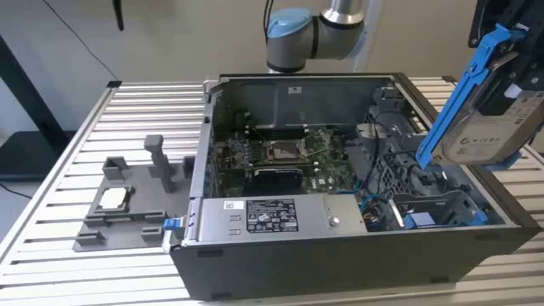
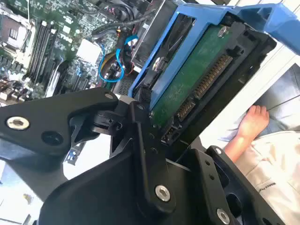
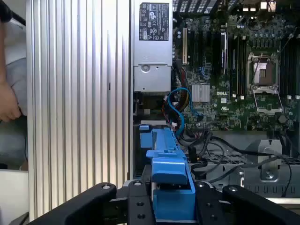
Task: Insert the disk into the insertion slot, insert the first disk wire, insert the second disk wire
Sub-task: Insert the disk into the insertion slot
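Fingers [image 3: 138,206] are closed on the disk [image 1: 493,127], pinching its blue carrier [image 3: 171,187] from both sides. I can see the grip in both wrist views.

The disk hangs tilted in the air. Its green board face [image 2: 197,79] shows in the second wrist view. It sits above the open case [image 1: 340,255], over the end at the exterior view's right, and touches nothing but the fingers.

The slot [image 1: 437,205] lies below the fingers, well apart: dark perforated metal with blue clips. The disk is not yet in it.

A blue wire [image 3: 180,101] loops inside the case below the fingers, between the slot and the power supply [image 3: 151,47], apart from the disk.

The case stands on the slatted worktop [image 1: 136,115]. A grey fixture [image 1: 127,204] lies on the worktop, across the case from the fingers.

A person's hand [image 2: 253,124] shows beyond the worktop's edge, clear of the fingers.
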Robot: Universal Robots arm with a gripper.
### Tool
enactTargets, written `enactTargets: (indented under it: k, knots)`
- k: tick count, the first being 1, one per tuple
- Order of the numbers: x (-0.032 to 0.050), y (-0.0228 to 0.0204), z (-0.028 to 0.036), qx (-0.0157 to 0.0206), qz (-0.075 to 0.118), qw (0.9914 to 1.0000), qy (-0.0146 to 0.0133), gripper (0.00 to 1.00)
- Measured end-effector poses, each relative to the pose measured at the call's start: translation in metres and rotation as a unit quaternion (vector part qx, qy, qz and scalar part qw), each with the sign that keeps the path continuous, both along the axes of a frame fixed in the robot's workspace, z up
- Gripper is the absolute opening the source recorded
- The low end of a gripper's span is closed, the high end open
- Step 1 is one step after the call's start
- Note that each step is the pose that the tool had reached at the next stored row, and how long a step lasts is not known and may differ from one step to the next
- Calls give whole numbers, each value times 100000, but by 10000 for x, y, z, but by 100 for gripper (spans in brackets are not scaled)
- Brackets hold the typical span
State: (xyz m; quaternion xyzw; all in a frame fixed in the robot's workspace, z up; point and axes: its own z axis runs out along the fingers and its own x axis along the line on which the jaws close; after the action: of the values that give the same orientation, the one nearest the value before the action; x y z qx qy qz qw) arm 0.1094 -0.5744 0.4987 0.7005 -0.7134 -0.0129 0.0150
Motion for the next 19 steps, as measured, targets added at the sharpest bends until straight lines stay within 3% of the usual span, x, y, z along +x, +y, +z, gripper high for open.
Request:
enactTargets:
  k: [8,19]
  knots:
    - [0,0,-8,-27,1,100000,-11,33]
    - [0,0,-69,-29,2,100000,-81,33]
